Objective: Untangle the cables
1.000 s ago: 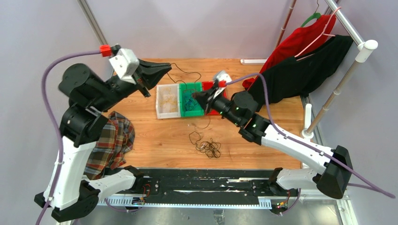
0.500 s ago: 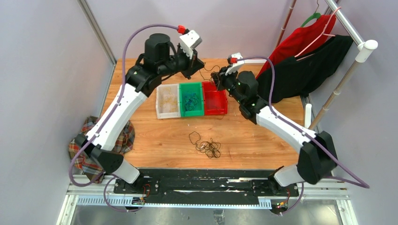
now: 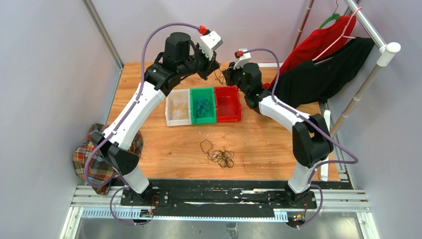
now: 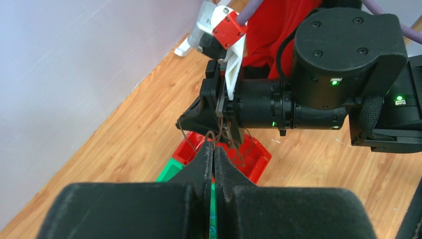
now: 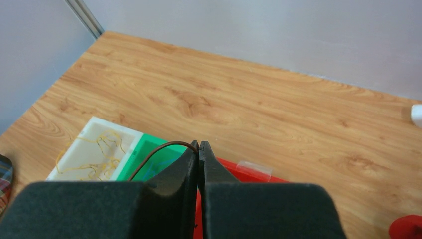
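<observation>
Both pinch one dark cable (image 5: 174, 143) above the red bin (image 3: 229, 102): left end effector (image 4: 213, 149) and right end effector (image 5: 198, 149), tips clamped, the left well above the right; more cables (image 3: 221, 157) lie tangled on the bench (image 3: 268, 144).

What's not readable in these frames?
- Top view: the wire between left hand and right hand is too thin to trace. One strand or several, cannot tell.
- Top view: the loose pile is too small to count strands or knots.
- Left wrist: its fingers cover most of the green bin.
- Right wrist: the wire drops behind the fingers, so its far end is hidden.
</observation>
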Action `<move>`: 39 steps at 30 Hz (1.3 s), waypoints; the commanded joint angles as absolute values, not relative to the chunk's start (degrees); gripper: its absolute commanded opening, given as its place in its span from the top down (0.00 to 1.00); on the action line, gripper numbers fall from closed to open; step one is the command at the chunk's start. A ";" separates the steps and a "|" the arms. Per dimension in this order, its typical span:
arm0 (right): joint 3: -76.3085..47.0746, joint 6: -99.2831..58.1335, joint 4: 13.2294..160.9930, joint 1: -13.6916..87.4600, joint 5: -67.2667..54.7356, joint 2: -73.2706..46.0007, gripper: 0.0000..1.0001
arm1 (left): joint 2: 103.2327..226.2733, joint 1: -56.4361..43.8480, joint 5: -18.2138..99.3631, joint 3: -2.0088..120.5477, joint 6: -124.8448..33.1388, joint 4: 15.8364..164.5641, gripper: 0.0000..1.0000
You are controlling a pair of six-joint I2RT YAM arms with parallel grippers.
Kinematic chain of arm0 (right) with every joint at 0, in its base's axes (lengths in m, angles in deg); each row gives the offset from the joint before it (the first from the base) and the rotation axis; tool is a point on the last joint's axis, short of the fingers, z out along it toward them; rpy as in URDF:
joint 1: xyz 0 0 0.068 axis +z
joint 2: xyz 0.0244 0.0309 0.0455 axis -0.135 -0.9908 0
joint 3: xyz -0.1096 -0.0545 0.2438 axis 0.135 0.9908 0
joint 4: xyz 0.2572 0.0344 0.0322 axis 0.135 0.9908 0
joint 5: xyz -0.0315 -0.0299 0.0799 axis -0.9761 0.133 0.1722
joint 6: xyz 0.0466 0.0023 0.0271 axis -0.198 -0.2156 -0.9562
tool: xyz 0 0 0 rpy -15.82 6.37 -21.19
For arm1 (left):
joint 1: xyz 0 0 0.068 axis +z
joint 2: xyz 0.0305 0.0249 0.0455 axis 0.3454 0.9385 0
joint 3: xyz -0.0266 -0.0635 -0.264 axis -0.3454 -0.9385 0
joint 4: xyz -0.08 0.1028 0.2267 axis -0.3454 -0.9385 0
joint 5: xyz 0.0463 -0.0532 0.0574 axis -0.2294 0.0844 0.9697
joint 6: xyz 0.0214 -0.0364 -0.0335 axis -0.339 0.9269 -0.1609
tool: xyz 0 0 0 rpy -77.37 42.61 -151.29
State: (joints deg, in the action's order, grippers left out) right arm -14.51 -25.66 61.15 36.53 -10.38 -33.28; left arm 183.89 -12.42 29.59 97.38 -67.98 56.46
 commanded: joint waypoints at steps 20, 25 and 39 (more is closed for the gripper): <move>11.69 -32.94 64.46 34.40 -14.10 -17.41 0.39 | 202.98 -12.92 34.53 109.84 -67.86 61.01 1.00; 17.56 -35.67 67.76 34.04 -17.28 -12.07 0.41 | 204.44 -13.01 34.32 108.46 -66.89 61.56 1.00; 27.70 -41.60 73.50 33.95 -24.11 5.17 0.51 | 210.21 -15.20 37.40 106.28 -71.13 59.79 1.00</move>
State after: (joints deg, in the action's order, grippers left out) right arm 26.06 -38.56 71.34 34.98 -21.20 2.80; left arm 208.87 -13.57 35.91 107.17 -68.83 59.89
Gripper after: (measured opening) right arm 0.509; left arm 0.017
